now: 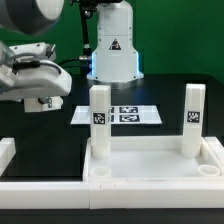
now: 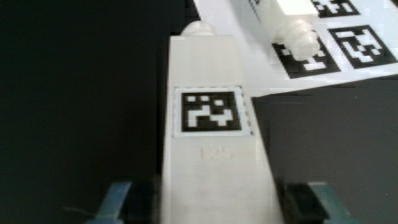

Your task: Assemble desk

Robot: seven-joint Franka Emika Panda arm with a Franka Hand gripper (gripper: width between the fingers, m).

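The desk's white rimmed tabletop (image 1: 150,165) lies at the front with two tagged legs standing upright in its sockets, one on the exterior view's left (image 1: 98,120) and one on the right (image 1: 192,120). My gripper (image 1: 40,95) is at the far left, low over the black table. In the wrist view a third tagged leg (image 2: 214,130) lies lengthwise between my fingers (image 2: 121,200). The gripper (image 2: 217,205) is closed on the leg's near end. The fourth leg is not clearly seen.
The marker board (image 1: 118,115) lies behind the desk and shows in the wrist view (image 2: 338,50) beyond the leg's far end, with a small white piece (image 2: 299,42) over it. A low white border wall (image 1: 6,158) runs along the left front. The robot base (image 1: 112,50) stands behind.
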